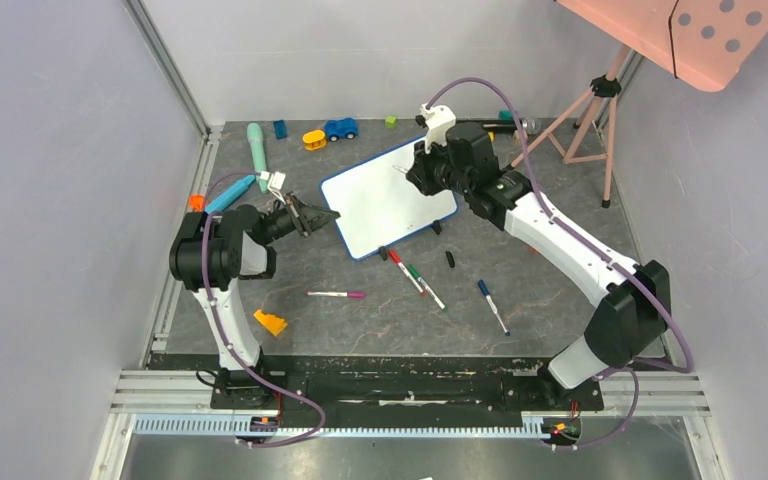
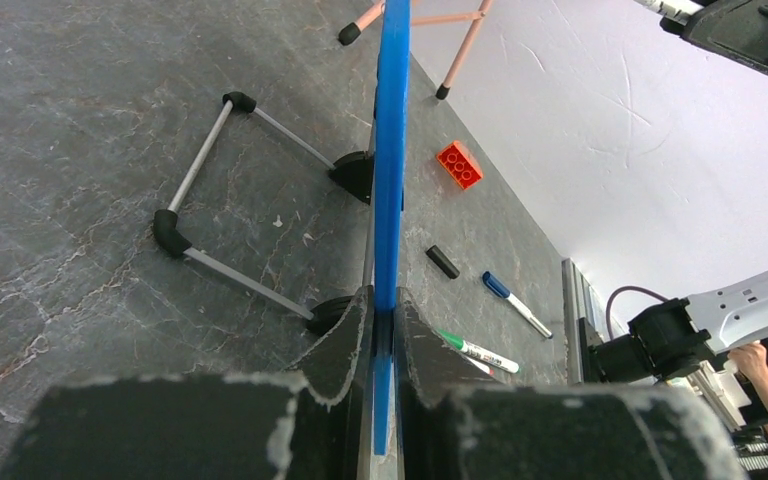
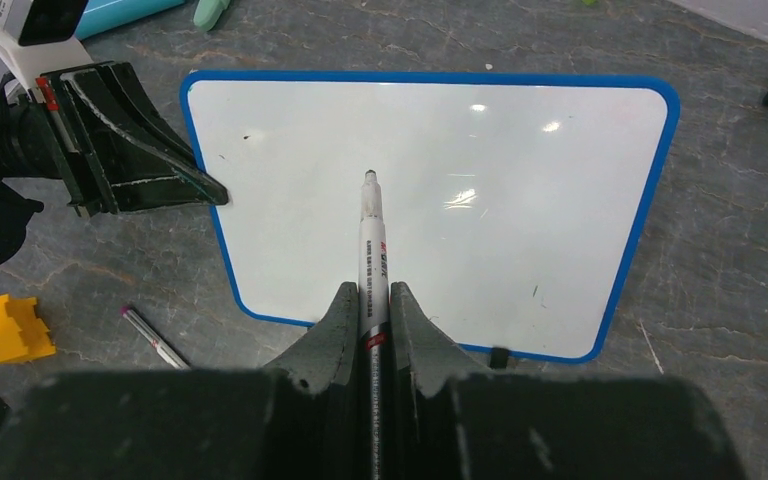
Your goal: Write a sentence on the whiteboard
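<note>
There is one whiteboard [image 1: 388,197] and five markers: a pink-capped marker [image 1: 337,294], a red marker [image 1: 407,272], a green marker [image 1: 426,287] and a blue marker [image 1: 494,308] lying on the table [image 1: 380,330], plus one held marker [image 3: 371,250] above the board. One loose black cap [image 1: 450,259], one blue toy car [image 1: 340,128], one yellow wedge block [image 1: 270,322], one red brick [image 2: 459,164] and one mint-green stick [image 1: 257,150] lie around it, and one pink tripod [image 1: 605,88] stands at the back right

The small rectangular whiteboard [image 1: 385,198], white with a thin blue frame, stands tilted on black feet, mid-tabletop toward the far edge, face nearly unmarked.
</note>
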Robot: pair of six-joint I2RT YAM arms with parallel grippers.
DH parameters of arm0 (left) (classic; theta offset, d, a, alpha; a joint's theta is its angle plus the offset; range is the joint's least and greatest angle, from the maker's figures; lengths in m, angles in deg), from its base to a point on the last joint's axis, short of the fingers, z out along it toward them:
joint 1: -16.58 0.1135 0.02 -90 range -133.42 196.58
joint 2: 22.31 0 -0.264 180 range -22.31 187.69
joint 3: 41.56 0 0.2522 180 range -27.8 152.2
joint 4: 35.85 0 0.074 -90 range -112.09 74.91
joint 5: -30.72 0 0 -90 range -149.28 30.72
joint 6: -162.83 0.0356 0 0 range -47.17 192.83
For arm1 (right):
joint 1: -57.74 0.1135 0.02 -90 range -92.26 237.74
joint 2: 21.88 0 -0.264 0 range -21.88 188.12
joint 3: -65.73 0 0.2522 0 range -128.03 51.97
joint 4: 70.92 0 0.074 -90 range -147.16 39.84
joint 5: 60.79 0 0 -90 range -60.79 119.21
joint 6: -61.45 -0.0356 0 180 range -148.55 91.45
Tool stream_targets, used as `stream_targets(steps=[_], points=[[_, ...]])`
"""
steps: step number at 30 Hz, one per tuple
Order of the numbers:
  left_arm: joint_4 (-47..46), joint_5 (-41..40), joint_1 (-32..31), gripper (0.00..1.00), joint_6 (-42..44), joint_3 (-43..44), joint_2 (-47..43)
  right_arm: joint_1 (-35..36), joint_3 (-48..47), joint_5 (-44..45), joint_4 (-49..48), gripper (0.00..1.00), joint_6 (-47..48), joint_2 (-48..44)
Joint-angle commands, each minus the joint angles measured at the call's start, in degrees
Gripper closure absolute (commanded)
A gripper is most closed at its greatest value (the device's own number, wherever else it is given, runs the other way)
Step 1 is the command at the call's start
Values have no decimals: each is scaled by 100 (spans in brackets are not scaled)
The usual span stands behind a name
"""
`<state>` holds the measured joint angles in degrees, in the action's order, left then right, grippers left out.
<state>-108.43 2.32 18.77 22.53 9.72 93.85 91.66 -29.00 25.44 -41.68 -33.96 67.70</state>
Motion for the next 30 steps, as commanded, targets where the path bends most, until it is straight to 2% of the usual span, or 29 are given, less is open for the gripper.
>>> stream_targets(steps=[1, 17, 30], points=[[-286, 540, -84, 98, 8, -115, 3, 8, 128, 118, -198, 100, 92, -298], [-286, 682, -97, 98, -264, 165, 257, 23, 128, -95, -362, 100, -52, -269], [-286, 773, -87, 98, -335, 168, 140, 474, -511, -85, -451, 100, -71, 432]])
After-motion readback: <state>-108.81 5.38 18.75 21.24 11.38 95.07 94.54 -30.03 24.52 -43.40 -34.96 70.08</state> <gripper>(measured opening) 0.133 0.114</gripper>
